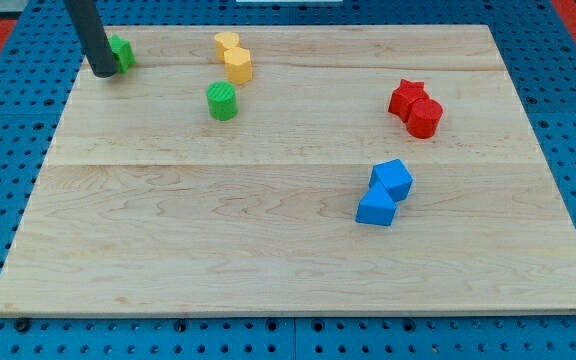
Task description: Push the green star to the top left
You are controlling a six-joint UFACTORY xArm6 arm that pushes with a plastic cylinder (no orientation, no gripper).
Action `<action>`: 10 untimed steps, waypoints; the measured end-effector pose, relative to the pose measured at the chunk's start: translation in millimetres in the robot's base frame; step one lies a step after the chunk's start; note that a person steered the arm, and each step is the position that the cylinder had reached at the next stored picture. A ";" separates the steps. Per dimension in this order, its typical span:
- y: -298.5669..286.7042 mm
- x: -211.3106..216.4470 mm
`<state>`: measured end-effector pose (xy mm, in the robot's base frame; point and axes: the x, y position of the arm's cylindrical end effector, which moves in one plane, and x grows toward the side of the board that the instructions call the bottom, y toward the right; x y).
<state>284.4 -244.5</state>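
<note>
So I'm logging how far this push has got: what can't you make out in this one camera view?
- Green star block: the dark rod covers its left side, so its shape is unclear.
- My tip: at the star's left, touching or apart unclear.
- Yellow blocks: two overlap; the rear one's shape is partly hidden.
- Red blocks and blue blocks: paired, each front one hiding part of the other.

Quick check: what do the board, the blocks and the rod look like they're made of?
Board: looks like light wood, visible grain and plank seams, matte. Blocks, e.g. green cylinder and blue cube: probably plastic or painted wood, with solid saturated colour and a slight sheen; can't tell which. Rod ending in my tip, touching the green star: dark, matte, possibly rubber or plastic; unclear.
</note>
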 end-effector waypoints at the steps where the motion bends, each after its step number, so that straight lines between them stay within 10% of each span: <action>1: 0.0 -5.3; 8: 20.1 24.0; 10: 105.9 84.8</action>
